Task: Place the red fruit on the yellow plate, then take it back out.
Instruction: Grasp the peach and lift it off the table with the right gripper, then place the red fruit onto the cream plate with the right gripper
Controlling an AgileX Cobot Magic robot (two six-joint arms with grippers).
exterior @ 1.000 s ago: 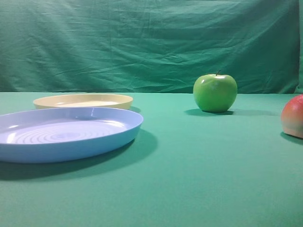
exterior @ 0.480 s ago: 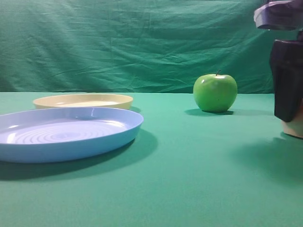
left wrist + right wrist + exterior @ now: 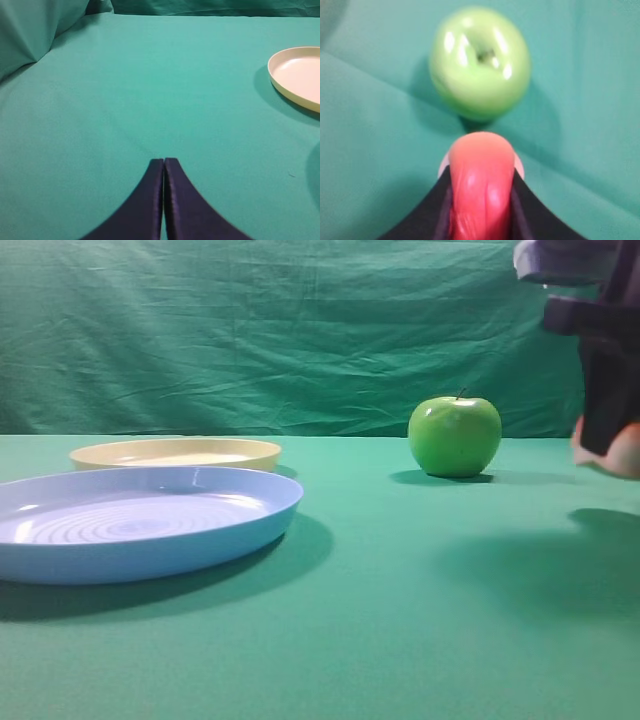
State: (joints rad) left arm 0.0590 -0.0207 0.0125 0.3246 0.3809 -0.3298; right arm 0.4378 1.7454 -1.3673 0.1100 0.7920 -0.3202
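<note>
Overhead, right pincer (image 3: 481,200) clamping red fruit (image 3: 481,180), left pincer (image 3: 163,165) closed, green tablecloth (image 3: 400,620), green backdrop (image 3: 250,330)

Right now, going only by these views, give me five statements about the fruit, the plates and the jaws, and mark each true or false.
1. The red fruit sits between the right gripper jaws. True.
2. The red fruit lies on the yellow plate. False: the plate holds nothing; the fruit is at the far right, off the cloth.
3. The left gripper has its jaws closed with nothing between them. True.
4. The green apple rests on the blue plate. False: it stands on the green cloth.
5. The yellow plate is behind the blue plate in the exterior view. True.
</note>
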